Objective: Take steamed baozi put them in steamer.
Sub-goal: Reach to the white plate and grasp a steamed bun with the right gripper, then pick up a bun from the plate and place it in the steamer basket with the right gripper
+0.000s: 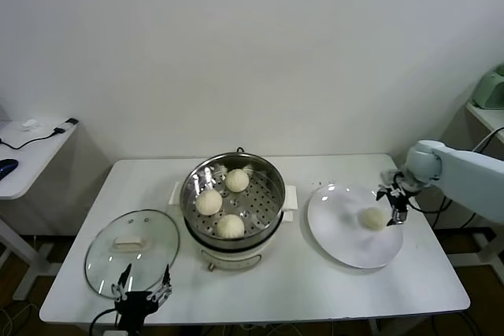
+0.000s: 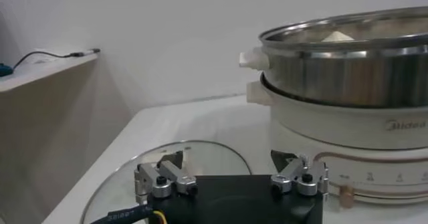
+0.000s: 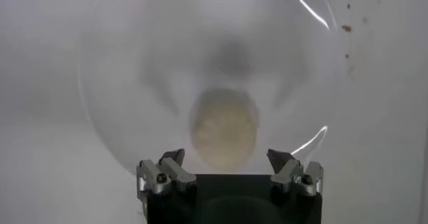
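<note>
Steel steamer is already being filled by three baozi; the last baozi is being approached on the plate by the open-jawed right gripper, while the left gripper is being kept parked, jaws released.

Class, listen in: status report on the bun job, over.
Right gripper open above last baozi on plate. Left gripper open, idle by glass lid. Three buns in steamer. Path clear.

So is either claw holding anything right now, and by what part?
Nothing is held. The right claw hangs open beside the last baozi on the plate; the left claw is open by the glass lid.
</note>
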You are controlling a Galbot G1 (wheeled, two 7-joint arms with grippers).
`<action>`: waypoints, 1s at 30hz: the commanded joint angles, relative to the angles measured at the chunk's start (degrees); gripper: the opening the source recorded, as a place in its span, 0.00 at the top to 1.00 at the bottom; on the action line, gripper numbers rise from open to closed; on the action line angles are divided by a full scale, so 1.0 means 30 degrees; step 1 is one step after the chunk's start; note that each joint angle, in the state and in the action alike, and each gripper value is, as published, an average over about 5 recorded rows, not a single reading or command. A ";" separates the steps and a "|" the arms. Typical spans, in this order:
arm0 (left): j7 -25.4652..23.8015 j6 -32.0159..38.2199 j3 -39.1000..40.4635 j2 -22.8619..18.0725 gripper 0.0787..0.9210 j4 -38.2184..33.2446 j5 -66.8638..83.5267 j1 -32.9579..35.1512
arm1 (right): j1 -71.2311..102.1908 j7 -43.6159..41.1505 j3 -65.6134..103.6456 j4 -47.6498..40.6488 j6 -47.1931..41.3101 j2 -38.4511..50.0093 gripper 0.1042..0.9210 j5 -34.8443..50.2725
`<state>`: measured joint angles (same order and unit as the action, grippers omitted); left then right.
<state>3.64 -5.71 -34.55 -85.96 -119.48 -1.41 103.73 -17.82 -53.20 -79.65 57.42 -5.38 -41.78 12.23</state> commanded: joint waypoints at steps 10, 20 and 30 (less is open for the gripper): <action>0.0016 0.0003 0.0038 0.0006 0.12 -0.0236 -0.0090 0.0186 | 0.1970 -0.0092 0.2135 -0.1404 -0.0543 -0.0869 0.13 -0.0328; 0.0042 -0.0041 0.0111 -0.0007 0.12 -0.0463 -0.0089 0.0263 | -0.0867 -0.0951 0.0368 -0.0189 -0.0503 -0.0482 0.36 0.0957; -0.0017 -0.0181 0.0205 0.0109 0.12 -0.0634 -0.0068 0.0153 | -1.2397 -0.0354 -0.7522 0.4968 -0.1813 -0.2191 0.37 0.9643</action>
<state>3.67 -6.12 -33.93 -85.89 -121.26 -1.69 104.24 -28.22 -55.07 -84.66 60.51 -7.80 -44.36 21.09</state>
